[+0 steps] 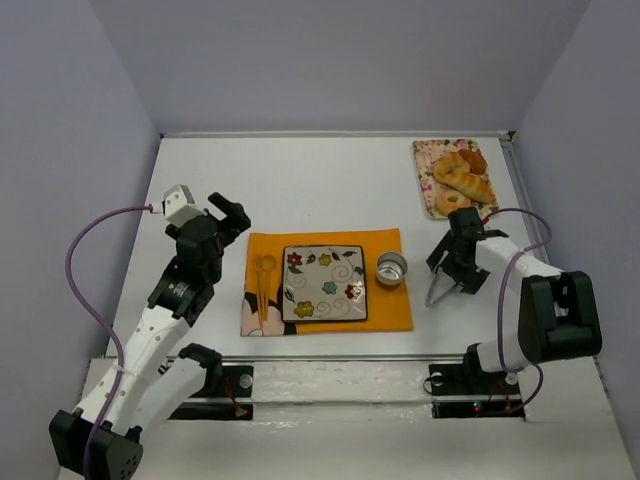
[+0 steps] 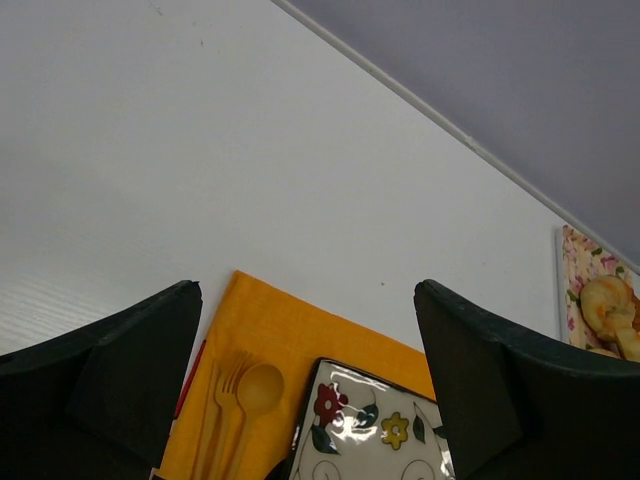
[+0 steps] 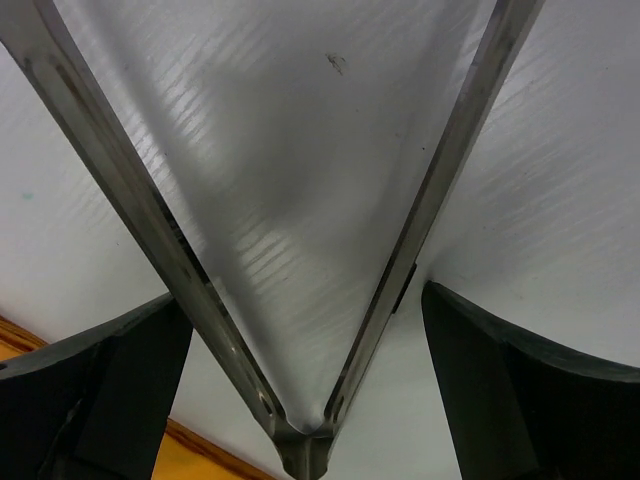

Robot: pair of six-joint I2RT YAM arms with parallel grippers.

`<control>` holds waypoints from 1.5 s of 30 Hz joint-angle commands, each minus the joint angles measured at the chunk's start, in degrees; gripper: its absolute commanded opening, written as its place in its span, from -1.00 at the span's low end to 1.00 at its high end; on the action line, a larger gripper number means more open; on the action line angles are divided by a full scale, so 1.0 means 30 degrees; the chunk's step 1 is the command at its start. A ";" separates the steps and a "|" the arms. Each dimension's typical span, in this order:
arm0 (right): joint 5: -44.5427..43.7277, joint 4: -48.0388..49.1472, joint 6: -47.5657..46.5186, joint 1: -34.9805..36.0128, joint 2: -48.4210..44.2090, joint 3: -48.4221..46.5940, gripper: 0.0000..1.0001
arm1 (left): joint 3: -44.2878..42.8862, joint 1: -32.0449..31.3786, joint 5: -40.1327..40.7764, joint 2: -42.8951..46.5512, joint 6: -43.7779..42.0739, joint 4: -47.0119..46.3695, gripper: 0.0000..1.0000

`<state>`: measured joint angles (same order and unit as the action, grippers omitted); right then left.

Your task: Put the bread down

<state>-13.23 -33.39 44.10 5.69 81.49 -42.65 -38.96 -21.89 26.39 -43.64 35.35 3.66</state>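
Note:
The bread, a long golden ridged roll, lies on the floral tray at the back right, among other pastries. My right gripper is open, low over the table right of the placemat. In the right wrist view, my right gripper has one finger on each side of the V-shaped metal tongs, near their hinge. I cannot tell whether the fingers touch them. My left gripper is open and empty, raised left of the placemat. It also shows in the left wrist view. The square flowered plate is bare.
The orange placemat carries the plate, a small metal cup and a yellow fork and spoon. A pale donut and a dark bun share the tray. Walls enclose the table on three sides.

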 commanded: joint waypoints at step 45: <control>-0.2646 -0.7531 -1.8561 0.0065 0.5001 -1.9879 0.15 | 0.0037 0.0119 0.1134 0.0483 0.0022 -0.0927 0.98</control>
<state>-15.20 -48.60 0.69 5.69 93.95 -94.28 -38.85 -21.89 27.29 -42.33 35.44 2.87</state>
